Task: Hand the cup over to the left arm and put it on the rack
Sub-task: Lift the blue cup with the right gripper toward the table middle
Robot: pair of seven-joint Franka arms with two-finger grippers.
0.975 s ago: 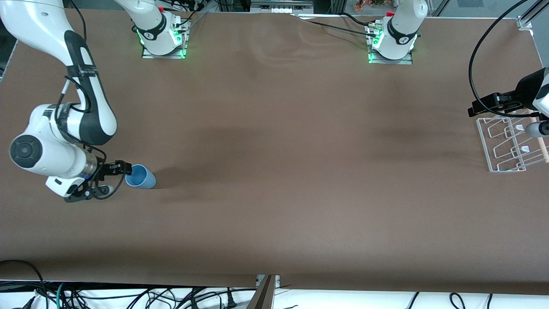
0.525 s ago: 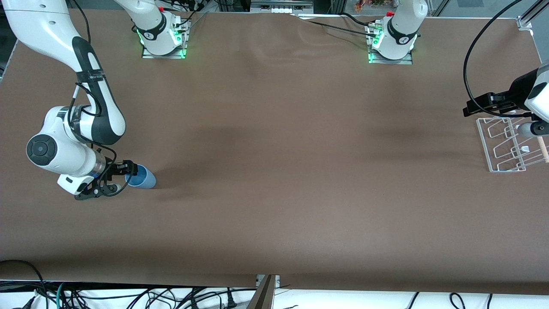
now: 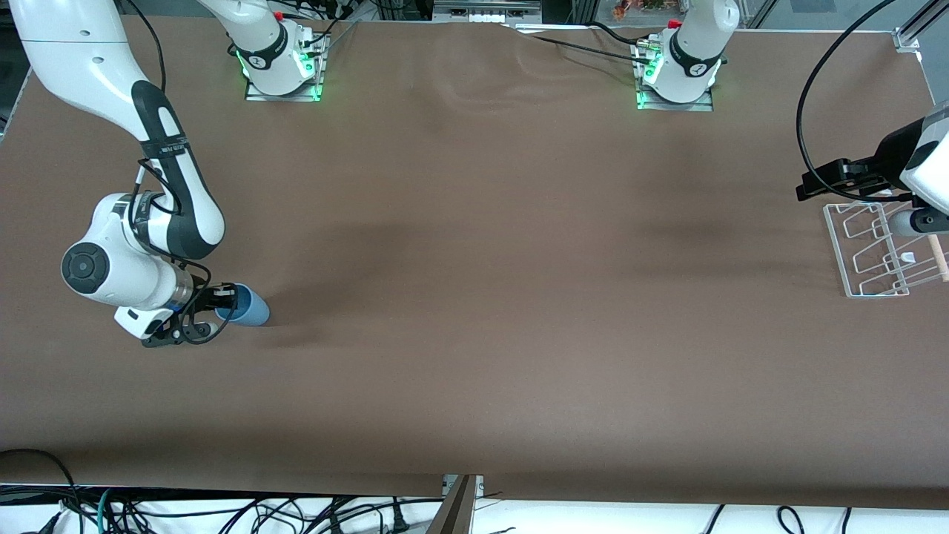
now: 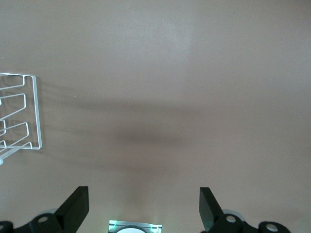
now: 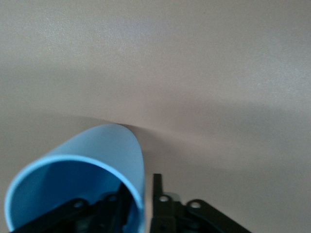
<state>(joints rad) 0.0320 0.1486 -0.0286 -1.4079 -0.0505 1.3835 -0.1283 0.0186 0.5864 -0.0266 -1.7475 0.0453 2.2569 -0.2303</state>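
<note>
Right gripper [image 3: 215, 311] fingers straddling the cup's [image 3: 247, 309] rim on the counter [image 3: 474, 297]; left gripper [image 3: 819, 182] fingers apart above the rack [image 3: 867, 252], waiting.

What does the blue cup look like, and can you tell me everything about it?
The cup is a small light-blue tumbler with no handle, plain and matte like plastic, and empty inside. It narrows from its open mouth to its base. It stands upright on the brown table, toward the right arm's end, with its mouth facing the right gripper. In the right wrist view, one black finger reaches inside the mouth and the other sits outside the wall, straddling the rim. Nothing else touches it.
</note>
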